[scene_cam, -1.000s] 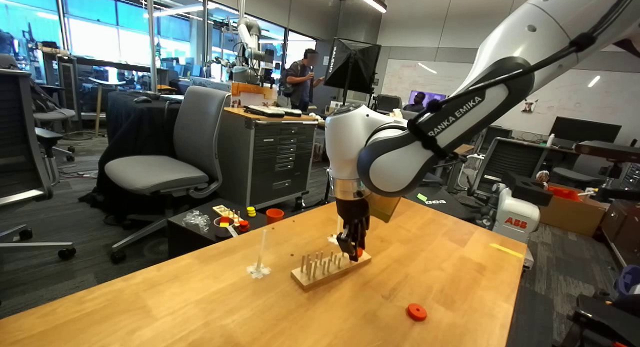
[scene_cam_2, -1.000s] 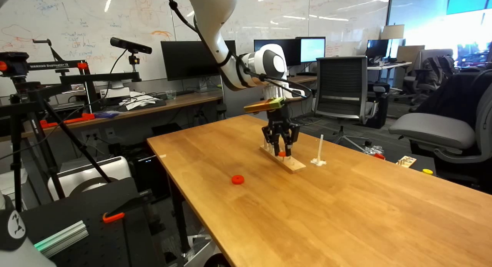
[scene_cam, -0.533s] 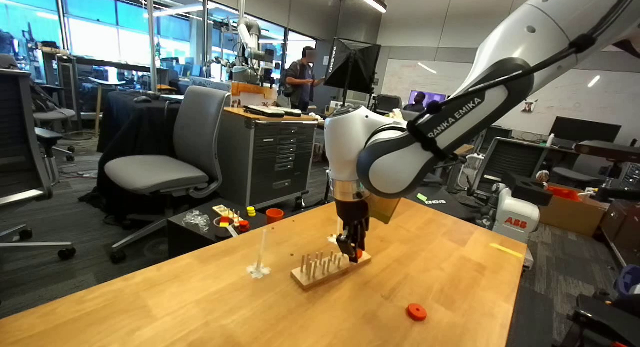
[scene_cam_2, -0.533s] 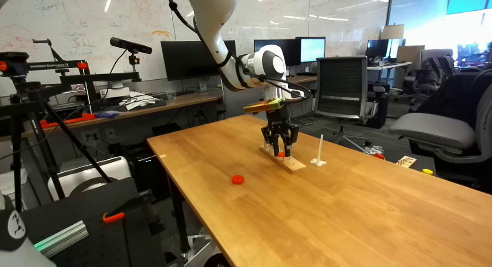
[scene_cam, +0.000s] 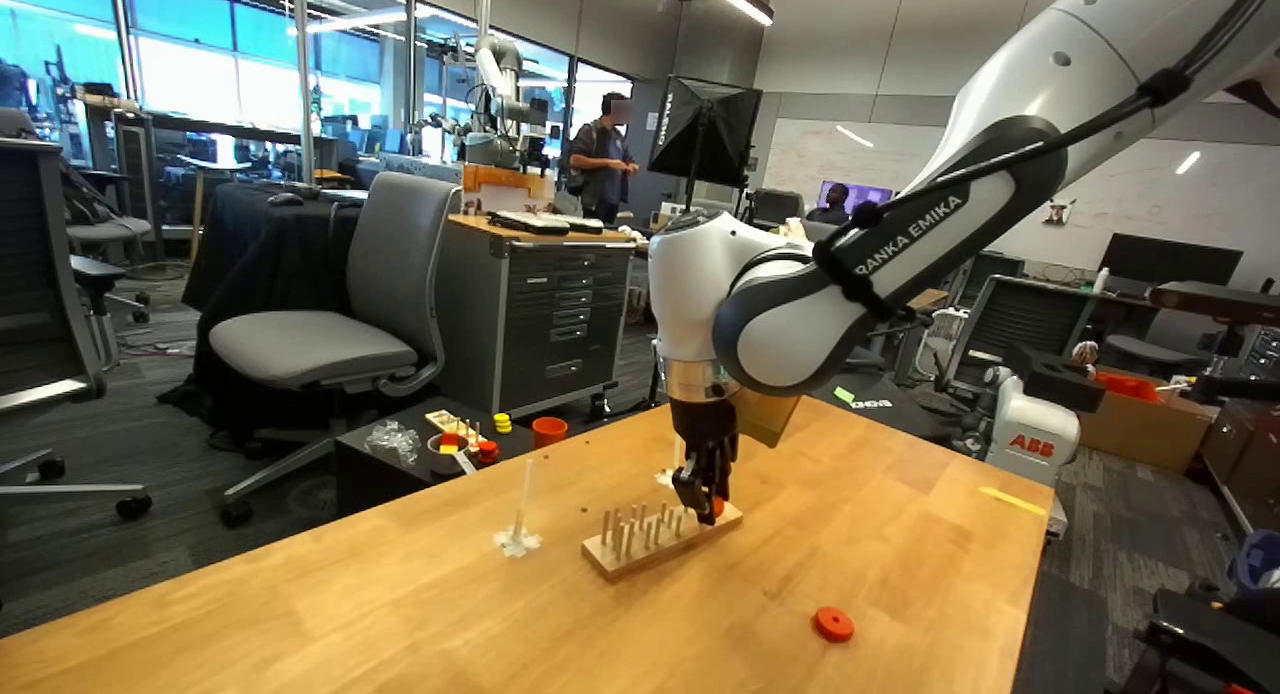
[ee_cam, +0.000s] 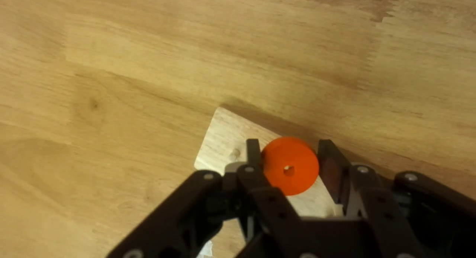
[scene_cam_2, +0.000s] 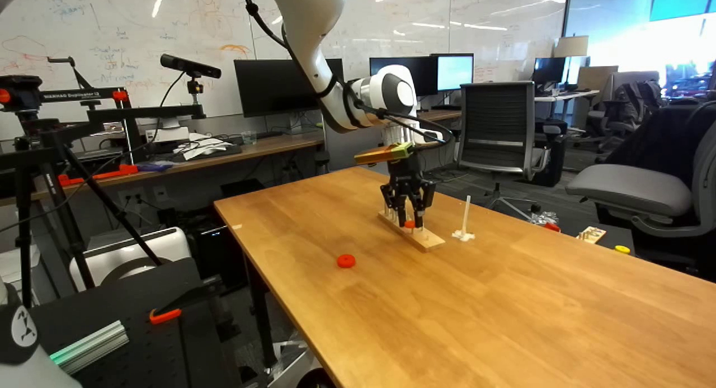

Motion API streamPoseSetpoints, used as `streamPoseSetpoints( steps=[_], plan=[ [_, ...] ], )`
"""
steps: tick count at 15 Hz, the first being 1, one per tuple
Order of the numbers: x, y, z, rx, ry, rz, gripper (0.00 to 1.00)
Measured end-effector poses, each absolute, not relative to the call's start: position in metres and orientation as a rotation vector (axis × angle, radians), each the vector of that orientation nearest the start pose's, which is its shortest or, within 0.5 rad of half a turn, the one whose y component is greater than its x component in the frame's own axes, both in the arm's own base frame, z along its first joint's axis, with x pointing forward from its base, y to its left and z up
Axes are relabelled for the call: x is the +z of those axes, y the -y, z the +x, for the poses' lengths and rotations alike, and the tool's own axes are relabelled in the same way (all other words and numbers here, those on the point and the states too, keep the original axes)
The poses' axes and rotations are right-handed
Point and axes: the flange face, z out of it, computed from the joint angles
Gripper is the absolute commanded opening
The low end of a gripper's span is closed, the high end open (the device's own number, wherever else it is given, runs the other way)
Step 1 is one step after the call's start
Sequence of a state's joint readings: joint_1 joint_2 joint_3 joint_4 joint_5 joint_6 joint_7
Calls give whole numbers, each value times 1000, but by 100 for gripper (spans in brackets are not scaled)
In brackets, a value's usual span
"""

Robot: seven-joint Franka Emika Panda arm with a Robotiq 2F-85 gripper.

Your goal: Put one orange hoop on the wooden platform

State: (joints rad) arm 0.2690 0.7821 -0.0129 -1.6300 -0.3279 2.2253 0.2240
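Orange hoop [ee_cam: 290, 157]: here it is, over the wooden platform [ee_cam: 226, 133] near one end, its flat face square to the wrist view!
Gripper [ee_cam: 290, 150]: clamped on that hoop, a finger pad [ee_cam: 253, 150] against the rim on either side, no gap that we can make out.
Pegs [scene_cam: 629, 542]: upright along the platform, thin ones, and we judge a bump there could twist the hoop between the pads.
Hole: something pale shows through, but peg tip or bare wood we can't tell, so we won't call it threaded.
Underside: out of our sight; touching or clear, we can't say.
Weight and feel: light, by our reckoning, and stiff, most likely hard plastic or painted wood, so a firm squeeze should do no harm.
Rim: looks smooth and curved, perhaps a touch slippery; we'd want the pads exactly opposite each other across the full width, as they look now, leaving the hole clear below.
Placing: nearly there, we'd say; what's wanted is a small centring, a gentle lowering, then a clean release.
Second hoop [scene_cam: 833, 624]: flat on the tabletop [scene_cam: 900, 534], well apart from the platform in both exterior views.
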Motion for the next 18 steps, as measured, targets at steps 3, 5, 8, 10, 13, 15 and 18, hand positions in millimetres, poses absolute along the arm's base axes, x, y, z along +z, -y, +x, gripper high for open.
streamPoseSetpoints(
  steps=[3, 5, 8, 10, 13, 15, 18],
  plan=[
    [149, -161, 648, 201, 441, -3393, 18],
    [150, -162, 649, 195, 438, -3394, 18],
    [152, -164, 650, 186, 434, -3395, 18],
    [152, -165, 650, 183, 431, -3395, 18],
    [152, -164, 650, 184, 429, -3395, 18],
    [151, -164, 650, 187, 428, -3396, 18],
    [149, -164, 650, 192, 425, -3397, 18]
  ],
)
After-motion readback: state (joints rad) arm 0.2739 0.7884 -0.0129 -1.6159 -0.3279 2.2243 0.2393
